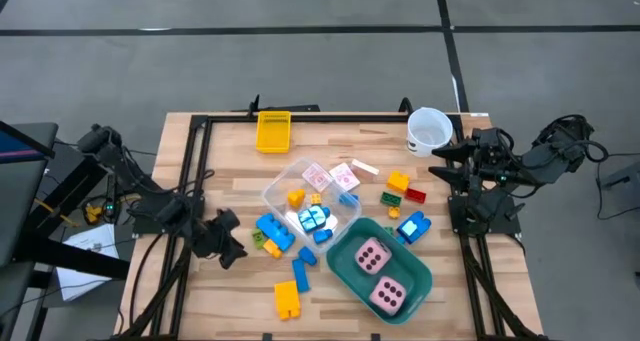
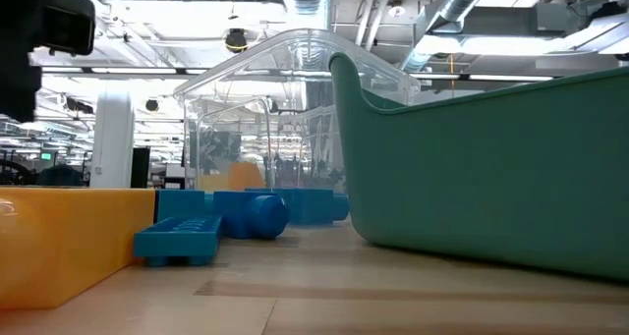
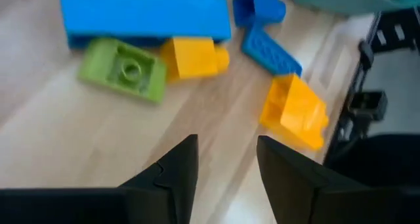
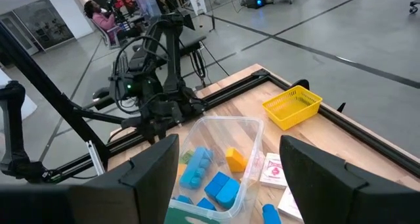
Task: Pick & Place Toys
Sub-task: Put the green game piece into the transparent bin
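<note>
Loose toy bricks lie on the wooden table: a big blue one, a green one and a small yellow one lie close together, with a slim blue one and a yellow-orange one nearer the front. My left gripper hovers open just left of this group, slanting down at bare wood with nothing between its fingers. A clear tub holds bricks, and pink-white cards lie outside it by its far side. Two pink dice lie in the teal tub. My right gripper waits open, raised at the right edge.
A yellow basket sits at the far edge and a white cup at the far right, next to my right arm. More bricks lie right of the clear tub. Bare wood shows at the front left and far left.
</note>
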